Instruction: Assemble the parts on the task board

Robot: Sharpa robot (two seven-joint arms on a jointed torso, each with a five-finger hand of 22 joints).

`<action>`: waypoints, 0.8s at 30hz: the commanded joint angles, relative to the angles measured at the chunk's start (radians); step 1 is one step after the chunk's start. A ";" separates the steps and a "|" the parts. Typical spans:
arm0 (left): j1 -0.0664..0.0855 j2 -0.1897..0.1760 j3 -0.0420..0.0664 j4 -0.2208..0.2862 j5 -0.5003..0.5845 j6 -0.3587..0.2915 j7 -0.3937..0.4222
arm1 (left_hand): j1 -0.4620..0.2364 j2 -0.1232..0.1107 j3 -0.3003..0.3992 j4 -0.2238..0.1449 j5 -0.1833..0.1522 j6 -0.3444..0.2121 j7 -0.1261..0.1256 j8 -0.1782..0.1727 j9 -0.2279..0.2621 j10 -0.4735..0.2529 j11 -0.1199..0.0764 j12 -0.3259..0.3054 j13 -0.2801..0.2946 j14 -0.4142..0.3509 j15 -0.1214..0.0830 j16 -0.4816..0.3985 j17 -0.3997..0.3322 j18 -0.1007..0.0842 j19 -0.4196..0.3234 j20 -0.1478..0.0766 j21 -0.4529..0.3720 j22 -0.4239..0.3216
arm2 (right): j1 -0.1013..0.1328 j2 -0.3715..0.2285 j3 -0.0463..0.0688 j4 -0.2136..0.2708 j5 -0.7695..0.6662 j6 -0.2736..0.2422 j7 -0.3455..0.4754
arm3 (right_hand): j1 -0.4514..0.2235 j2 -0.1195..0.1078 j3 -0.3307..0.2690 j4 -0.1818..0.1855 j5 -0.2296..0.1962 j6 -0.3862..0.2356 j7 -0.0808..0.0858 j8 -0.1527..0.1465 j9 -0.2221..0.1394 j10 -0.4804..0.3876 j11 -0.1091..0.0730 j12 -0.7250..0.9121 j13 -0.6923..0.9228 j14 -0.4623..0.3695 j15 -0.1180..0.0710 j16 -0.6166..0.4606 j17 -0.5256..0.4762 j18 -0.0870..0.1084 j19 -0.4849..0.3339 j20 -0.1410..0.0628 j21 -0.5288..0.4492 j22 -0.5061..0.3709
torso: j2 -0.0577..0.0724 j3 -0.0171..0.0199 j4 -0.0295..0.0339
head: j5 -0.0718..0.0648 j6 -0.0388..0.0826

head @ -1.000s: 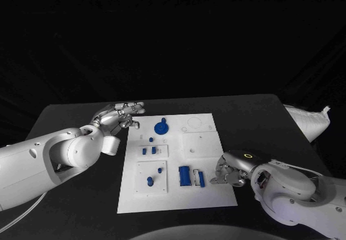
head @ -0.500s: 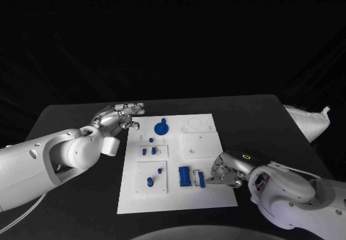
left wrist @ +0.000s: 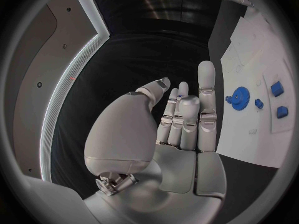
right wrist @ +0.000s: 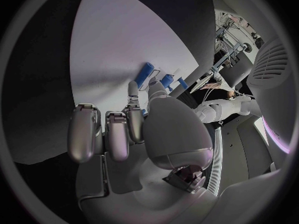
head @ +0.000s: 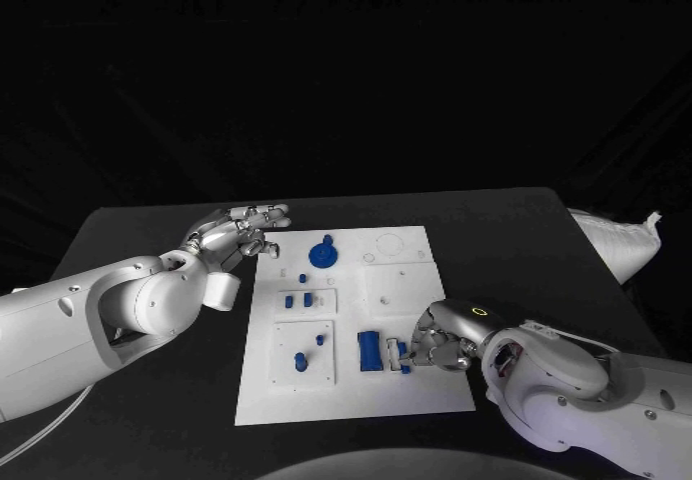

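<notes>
Task board lies mid-tabletop. Right hand, at the board's 4 o'clock edge, reaches with its fingertips to the narrow blue bar beside the larger blue block; whether it grips cannot be told. Left hand, released, hovers at 10 o'clock. Next move, judged: secure the bar before seating it.

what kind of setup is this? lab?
Likely a robot test bench: black table against a dark backdrop, white task board with blue parts, right hand over them.
</notes>
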 commanded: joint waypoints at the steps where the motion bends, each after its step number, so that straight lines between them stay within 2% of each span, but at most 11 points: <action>1: 0.000 0.000 0.001 0.004 0.004 0.020 0.004 | -0.006 0.002 -0.004 -0.003 0.002 -0.010 0.000 0.001 -0.001 -0.007 -0.003 0.005 0.001 -0.008 0.002 -0.001 -0.001 0.016 -0.009 0.001 -0.004 -0.001 | -0.001 0.010 0.000 -0.008 -0.002 0.031 -0.012 | 0.029 0.010 0.008 -0.006 0.002 0.007 0.000 0.004 0.003 0.029 -0.009 -0.004 -0.011 0.084 -0.009 0.003 0.171 -0.014 0.008 -0.011 0.001 0.001 | 0.000 0.0008 -0.0002 | 0.002 -0.001; 7: 0.000 -0.001 0.001 0.005 0.004 0.020 0.003 | -0.006 0.002 -0.004 -0.003 0.002 -0.010 0.000 0.001 -0.001 -0.007 -0.003 0.005 0.001 -0.008 0.002 -0.001 -0.001 0.016 -0.009 0.001 -0.004 -0.001 | -0.002 0.029 0.000 -0.020 -0.008 0.039 -0.012 | 0.045 0.007 0.015 -0.017 0.000 0.006 -0.001 0.003 0.006 0.029 -0.010 -0.006 -0.012 0.084 -0.010 0.003 0.171 -0.014 0.008 -0.014 0.001 0.001 | 0.000 0.0008 -0.0013 | 0.006 -0.004; 14: 0.000 -0.002 0.001 0.005 0.004 0.020 0.003 | -0.006 0.002 -0.004 -0.003 0.002 -0.010 0.000 0.001 -0.001 -0.007 -0.003 0.005 0.001 -0.008 0.002 -0.001 -0.001 0.016 -0.009 0.001 -0.004 -0.001 | -0.002 0.035 0.000 -0.031 -0.018 0.048 -0.013 | 0.065 0.009 0.028 -0.029 -0.002 0.006 -0.003 0.001 0.011 0.030 -0.012 -0.007 -0.012 0.084 -0.012 0.004 0.173 -0.015 0.008 -0.016 0.001 0.002 | -0.001 0.0013 -0.0020 | 0.010 -0.015; 16: 0.000 -0.002 0.001 0.005 0.004 0.020 0.003 | -0.006 0.002 -0.004 -0.003 0.002 -0.010 0.000 0.001 -0.001 -0.007 -0.003 0.005 0.001 -0.008 0.002 -0.001 -0.001 0.016 -0.009 0.001 -0.004 -0.001 | -0.002 0.035 0.000 -0.032 -0.020 0.049 -0.013 | 0.073 0.012 0.035 -0.034 -0.012 0.005 -0.003 0.000 0.013 0.030 -0.012 -0.007 -0.012 0.084 -0.013 0.004 0.172 -0.015 0.008 -0.017 0.001 0.002 | -0.001 0.0016 -0.0024 | 0.010 -0.023; 18: 0.000 -0.002 0.001 0.004 0.004 0.020 0.003 | -0.006 0.002 -0.004 -0.003 0.002 -0.010 0.000 0.001 -0.001 -0.007 -0.003 0.005 0.001 -0.008 0.002 -0.001 -0.001 0.016 -0.009 0.001 -0.004 -0.001 | -0.002 0.035 0.000 -0.032 -0.022 0.050 -0.013 | 0.081 0.015 0.049 -0.038 -0.044 0.005 -0.004 -0.002 0.015 0.030 -0.013 -0.008 -0.012 0.084 -0.013 0.004 0.173 -0.015 0.008 -0.018 0.000 0.002 | -0.002 0.0019 -0.0027 | 0.010 -0.039; 21: 0.000 -0.001 0.001 0.003 0.004 0.021 0.002 | -0.006 0.002 -0.004 -0.003 0.002 -0.010 0.000 0.001 -0.001 -0.007 -0.003 0.005 0.001 -0.008 0.002 -0.001 -0.001 0.016 -0.009 0.001 -0.004 -0.001 | -0.002 0.035 0.000 -0.032 -0.023 0.050 -0.013 | 0.083 0.016 0.054 -0.040 -0.052 0.004 -0.004 -0.003 0.016 0.030 -0.013 -0.009 -0.012 0.084 -0.013 0.004 0.173 -0.015 0.008 -0.018 0.000 0.002 | -0.003 0.0021 -0.0023 | 0.013 -0.054; 22: 0.000 -0.001 0.001 0.003 0.004 0.021 0.002 | -0.006 0.002 -0.004 -0.003 0.002 -0.010 0.000 0.001 -0.001 -0.007 -0.003 0.005 0.001 -0.008 0.002 -0.001 -0.001 0.016 -0.009 0.001 -0.004 -0.001 | -0.002 0.035 0.000 -0.032 -0.023 0.050 -0.013 | 0.083 0.016 0.054 -0.040 -0.052 0.004 -0.004 -0.003 0.016 0.030 -0.013 -0.009 -0.012 0.084 -0.013 0.004 0.173 -0.015 0.008 -0.018 0.000 0.002 | -0.003 0.0020 -0.0019 | 0.013 -0.065; 24: 0.000 0.000 0.001 0.003 0.004 0.022 0.002 | -0.006 0.002 -0.004 -0.003 0.002 -0.010 0.000 0.001 -0.001 -0.007 -0.003 0.005 0.001 -0.008 0.002 -0.001 -0.001 0.016 -0.009 0.001 -0.004 -0.001 | -0.002 0.035 0.000 -0.031 -0.023 0.049 -0.013 | 0.083 0.016 0.055 -0.040 -0.053 0.004 -0.004 -0.003 0.016 0.030 -0.013 -0.008 -0.012 0.084 -0.013 0.004 0.173 -0.015 0.008 -0.018 0.000 0.002 | -0.002 0.0019 -0.0017 | 0.012 -0.069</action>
